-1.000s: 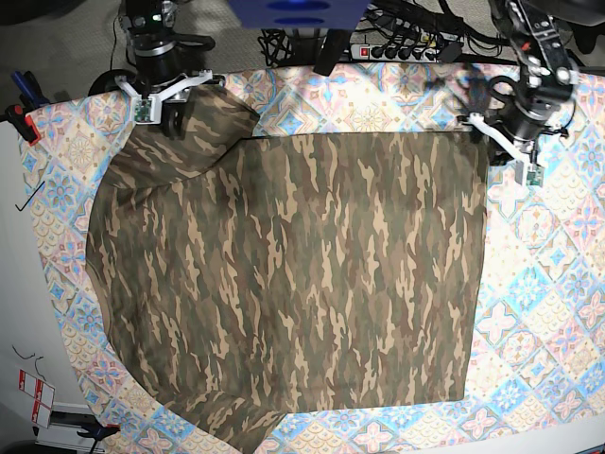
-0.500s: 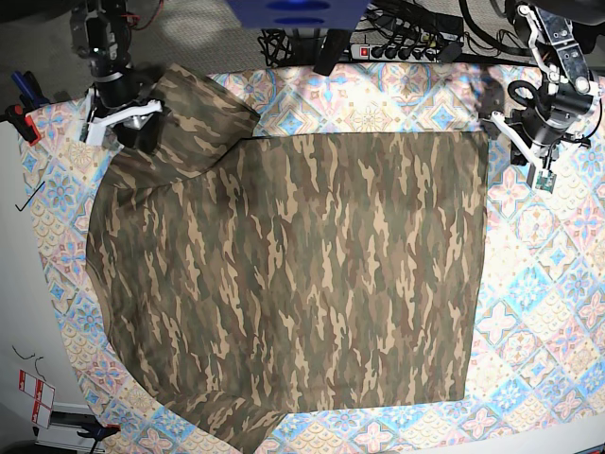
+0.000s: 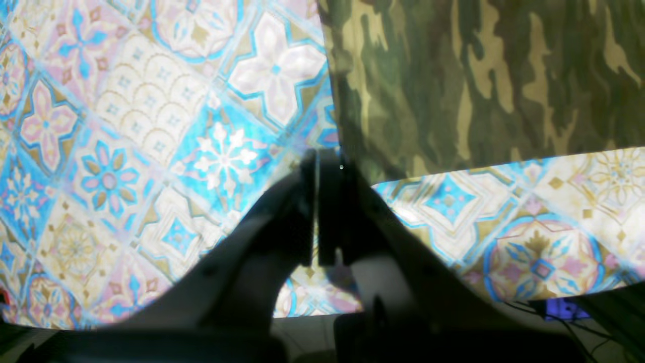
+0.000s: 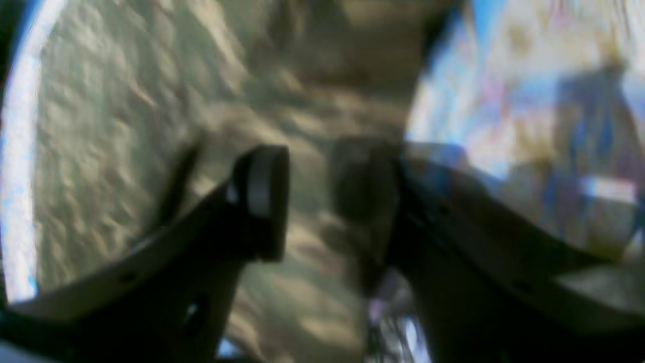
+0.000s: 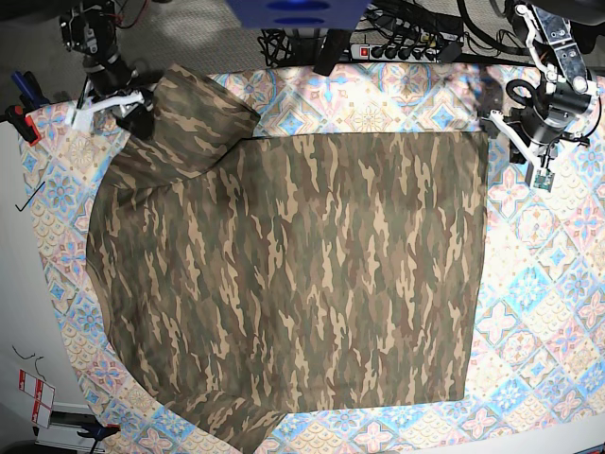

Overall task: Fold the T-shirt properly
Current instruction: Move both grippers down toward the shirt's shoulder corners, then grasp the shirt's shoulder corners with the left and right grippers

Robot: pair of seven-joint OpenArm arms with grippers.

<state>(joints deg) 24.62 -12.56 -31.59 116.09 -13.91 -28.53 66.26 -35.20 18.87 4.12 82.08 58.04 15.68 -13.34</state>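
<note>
The T-shirt (image 5: 284, 274) was spread flat across the patterned cloth (image 5: 558, 312) covering the table, with one sleeve (image 5: 194, 113) bunched at the base view's upper left. The left hand (image 3: 316, 161) was seen with its fingers pressed together and nothing between them, poised over the cloth just beside the shirt's corner. The right hand (image 4: 307, 201) was seen partly parted above the camouflage fabric, its view blurred; no fabric could be made out between its fingers.
</note>
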